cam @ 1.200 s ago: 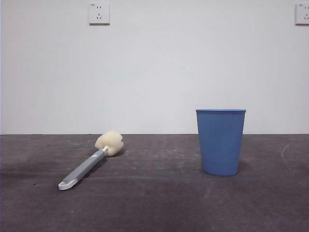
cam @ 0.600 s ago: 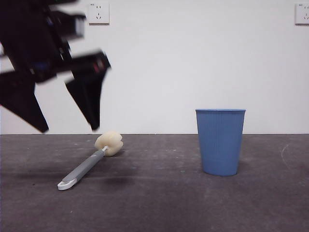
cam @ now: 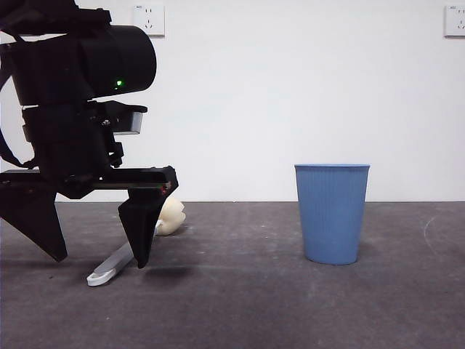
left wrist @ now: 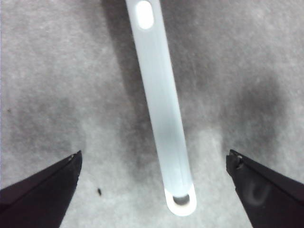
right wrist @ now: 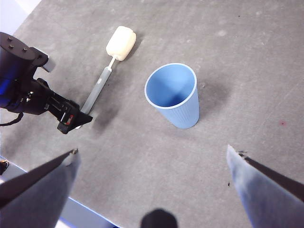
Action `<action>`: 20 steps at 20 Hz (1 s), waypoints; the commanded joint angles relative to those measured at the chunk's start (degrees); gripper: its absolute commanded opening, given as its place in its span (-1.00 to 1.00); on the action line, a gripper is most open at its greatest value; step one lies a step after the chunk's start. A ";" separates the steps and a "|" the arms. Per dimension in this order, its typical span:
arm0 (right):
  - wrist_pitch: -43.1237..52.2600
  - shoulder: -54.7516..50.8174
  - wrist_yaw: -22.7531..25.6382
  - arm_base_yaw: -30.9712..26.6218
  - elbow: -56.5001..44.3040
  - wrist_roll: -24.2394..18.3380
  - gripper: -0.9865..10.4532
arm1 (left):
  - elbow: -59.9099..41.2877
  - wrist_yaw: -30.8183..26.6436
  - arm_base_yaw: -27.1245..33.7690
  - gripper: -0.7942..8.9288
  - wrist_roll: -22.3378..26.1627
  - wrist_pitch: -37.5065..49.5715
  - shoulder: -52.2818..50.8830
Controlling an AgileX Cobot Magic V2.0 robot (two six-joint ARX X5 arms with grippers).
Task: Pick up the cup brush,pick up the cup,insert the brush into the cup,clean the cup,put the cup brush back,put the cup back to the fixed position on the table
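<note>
**Ana:** Plain white wall [cam: 254, 94] behind, with a socket [cam: 149, 19] high up and a second socket [cam: 455, 20] at the far corner; dark grey table [cam: 254, 305] below. What stands on it in the front view?

**Ben:** The cup [cam: 332, 213], upright, blue and ribbed, wider at its rim. Well to one side of the cup lies the cup brush [cam: 116, 265], flat on the table. Only its white looped end, a stretch of the grey handle next to it and a bit of the cream sponge head show, because the left gripper [cam: 96, 258] hangs over the handle, big and dark, with its fingertips [cam: 139, 258] low, near the surface.

**Ana:** Does that view tell how the jaws stand?

**Ben:** Spread wide, one on each side of the handle. Whether a tip touches it, I cannot tell from there.

**Ana:** And the left wrist view?

**Ben:** It settles that. The grey handle of the cup brush [left wrist: 161, 114] runs between the two jaws with bare table [left wrist: 57, 71] on both sides, so they are wide apart and grip nothing. The looped end is plain; the sponge and the cup are out of frame.

**Ana:** The right wrist view?

**Ben:** It looks down from high up. The cup [right wrist: 173, 95] shows its hollow inside. The whole cup brush [right wrist: 107, 71] is seen, its sponge end nearer the cup's side than the loop, and the left gripper [right wrist: 73, 124] is at the loop end. The right gripper [right wrist: 152, 159] is well above the table [right wrist: 247, 57], spread wide and holding nothing.
</note>
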 commanded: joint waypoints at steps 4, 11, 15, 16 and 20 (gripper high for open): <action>0.35 0.00 -0.04 0.13 0.07 0.57 0.33 | 0.04 -1.64 -0.24 0.18 -1.95 0.39 0.66; 0.35 0.00 -0.02 0.13 0.07 1.01 0.33 | 0.04 -1.36 -1.81 0.18 -5.20 0.81 1.60; 0.35 0.00 -0.02 0.13 0.07 1.03 0.32 | 0.04 -0.48 -1.84 0.02 -5.73 0.15 3.58; 0.33 0.00 -0.02 0.13 0.07 1.05 0.32 | 0.04 0.02 -1.86 -0.10 -5.90 0.42 3.65; 0.35 0.00 0.00 0.13 0.07 1.20 0.32 | 0.04 0.20 -1.88 -0.49 -5.86 0.17 3.63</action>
